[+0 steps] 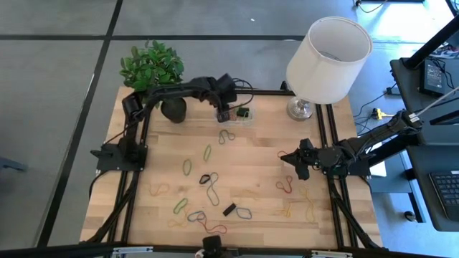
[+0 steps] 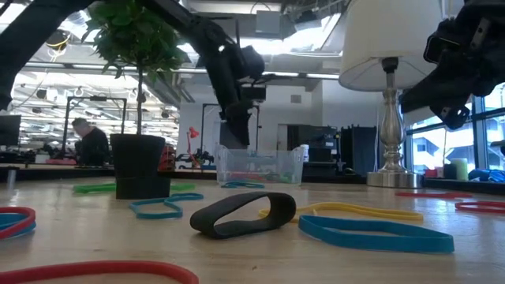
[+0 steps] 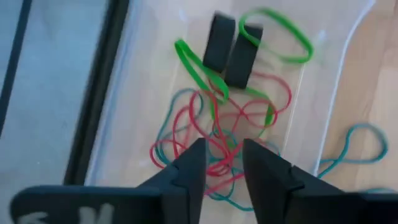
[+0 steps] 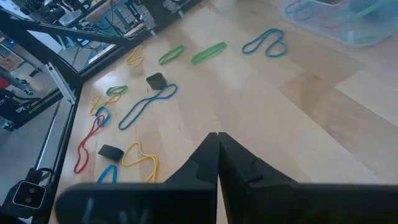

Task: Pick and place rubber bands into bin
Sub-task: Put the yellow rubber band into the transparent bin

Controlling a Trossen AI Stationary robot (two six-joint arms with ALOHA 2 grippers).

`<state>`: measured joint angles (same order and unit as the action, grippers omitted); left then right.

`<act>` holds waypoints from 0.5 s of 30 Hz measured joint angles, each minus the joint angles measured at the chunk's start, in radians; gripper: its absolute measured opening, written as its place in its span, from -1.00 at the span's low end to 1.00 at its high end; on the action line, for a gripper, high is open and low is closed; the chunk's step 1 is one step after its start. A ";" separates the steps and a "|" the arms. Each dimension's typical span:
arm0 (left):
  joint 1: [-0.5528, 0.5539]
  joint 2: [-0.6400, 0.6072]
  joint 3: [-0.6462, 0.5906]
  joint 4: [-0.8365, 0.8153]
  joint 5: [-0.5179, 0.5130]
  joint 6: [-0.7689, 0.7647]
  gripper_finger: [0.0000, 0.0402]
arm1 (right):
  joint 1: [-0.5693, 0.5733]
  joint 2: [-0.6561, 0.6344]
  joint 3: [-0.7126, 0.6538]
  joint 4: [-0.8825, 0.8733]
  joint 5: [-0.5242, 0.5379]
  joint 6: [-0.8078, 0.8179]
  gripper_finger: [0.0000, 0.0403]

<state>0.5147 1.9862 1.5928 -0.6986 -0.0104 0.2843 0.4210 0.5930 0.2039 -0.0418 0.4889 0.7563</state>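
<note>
Left end effector (image 3: 222,163) hung over the bin (image 1: 244,115), fingers parted, empty | right end effector (image 4: 217,155) closed, empty, well away from the bin | bin held red, green, teal and black bands | rubber bands (image 1: 212,188) lay across the counter (image 1: 265,154) beside the bin | likely light, floppy: pinch one strand.

Bin (image 3: 329,93) cut off by frame edges; lamp (image 2: 387,47) shade top cropped.

clear bin (image 3: 348,37), red, green, teal rubber bands (image 3: 224,130)
</note>
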 joint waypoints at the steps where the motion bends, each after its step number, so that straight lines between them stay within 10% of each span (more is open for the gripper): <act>1: -0.005 -0.008 0.011 -0.017 -0.001 -0.020 -0.47 | 0.000 0.000 0.000 0.000 0.000 0.000 -0.96; 15: -0.333 -0.120 0.068 -0.029 -0.040 -0.241 -0.99 | 0.000 0.000 0.000 0.048 -0.021 0.016 -0.97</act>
<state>0.1822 1.8660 1.6605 -0.7278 -0.0499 0.0430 0.4213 0.5934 0.2042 0.0063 0.4676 0.7718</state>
